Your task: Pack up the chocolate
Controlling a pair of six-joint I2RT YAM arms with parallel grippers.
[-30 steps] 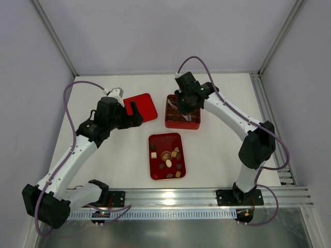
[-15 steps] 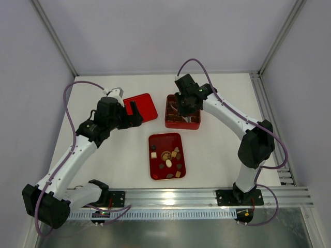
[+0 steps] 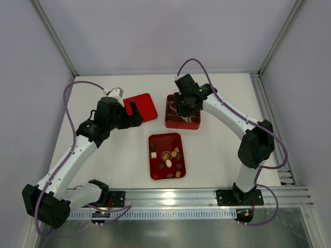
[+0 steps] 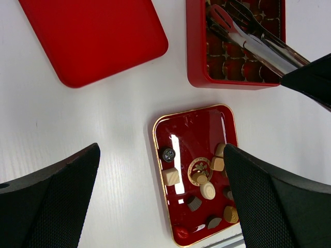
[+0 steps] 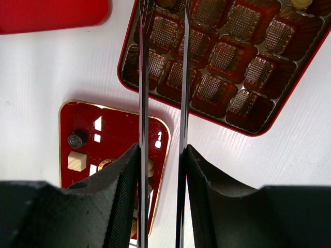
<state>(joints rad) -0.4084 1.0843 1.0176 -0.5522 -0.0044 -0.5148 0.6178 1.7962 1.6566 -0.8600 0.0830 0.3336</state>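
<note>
Several tiny chocolates (image 3: 166,157), dark, tan and cream, lie in a small gold-rimmed red tray (image 3: 155,137); they also show in the left wrist view (image 4: 171,176). My right gripper (image 3: 184,106) (image 5: 162,150) is shut on metal tongs (image 5: 143,77) (image 4: 248,41). The tong tips reach over the square red box with brown grid cells (image 3: 192,124) (image 5: 227,51). I cannot tell whether the tips hold a piece. One cream piece (image 5: 302,4) sits in a far cell. My left gripper (image 3: 135,114) (image 4: 161,150) is open and empty, high above the table.
A flat red rectangular tray (image 3: 142,106) (image 4: 93,36) lies left of the box (image 4: 194,51), also in the right wrist view (image 5: 51,15). The small tray (image 5: 93,119) lies in front of the box. An aluminium rail runs along the near table edge.
My right gripper with the tongs has shifted slightly down over the box. The left arm has not moved.
</note>
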